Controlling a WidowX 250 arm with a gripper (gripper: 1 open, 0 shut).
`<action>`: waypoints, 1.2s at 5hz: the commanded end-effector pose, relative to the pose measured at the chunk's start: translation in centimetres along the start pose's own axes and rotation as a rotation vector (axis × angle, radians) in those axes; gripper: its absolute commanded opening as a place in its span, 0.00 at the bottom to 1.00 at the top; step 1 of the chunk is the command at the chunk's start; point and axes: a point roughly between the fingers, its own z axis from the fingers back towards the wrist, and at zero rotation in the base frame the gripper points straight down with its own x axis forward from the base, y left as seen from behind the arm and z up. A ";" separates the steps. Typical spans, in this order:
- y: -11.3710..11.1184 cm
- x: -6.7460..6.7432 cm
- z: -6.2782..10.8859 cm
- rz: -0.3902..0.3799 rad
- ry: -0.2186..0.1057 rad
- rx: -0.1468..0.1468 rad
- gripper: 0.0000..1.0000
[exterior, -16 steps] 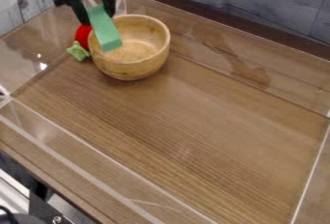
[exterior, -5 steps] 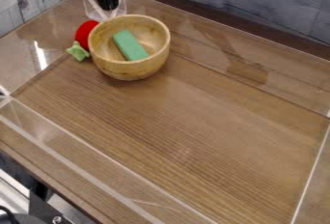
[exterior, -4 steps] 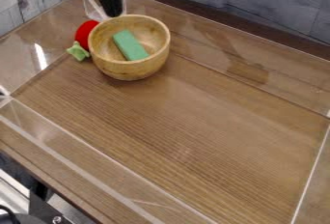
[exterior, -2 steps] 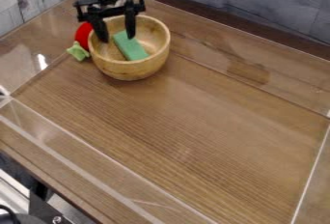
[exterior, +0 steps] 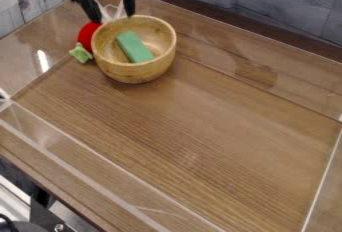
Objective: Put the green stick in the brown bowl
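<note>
Green stick [exterior: 134,47]: in bowl [exterior: 134,49] | fingers [exterior: 112,8]: open (spread), above bowl's rear

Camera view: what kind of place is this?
Probably a lab or workshop tabletop: a robot gripper works over a wood-look table, with a wooden bowl and a green stick inside it.

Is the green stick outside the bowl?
No, the green stick lies inside the bowl.
</note>
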 end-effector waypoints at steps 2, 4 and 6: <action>-2.0 -0.2 3.6 -0.020 -0.055 -0.014 1.00; -4.1 -1.3 4.6 -0.087 -0.058 -0.001 1.00; -9.4 -4.7 3.6 -0.378 -0.021 0.033 1.00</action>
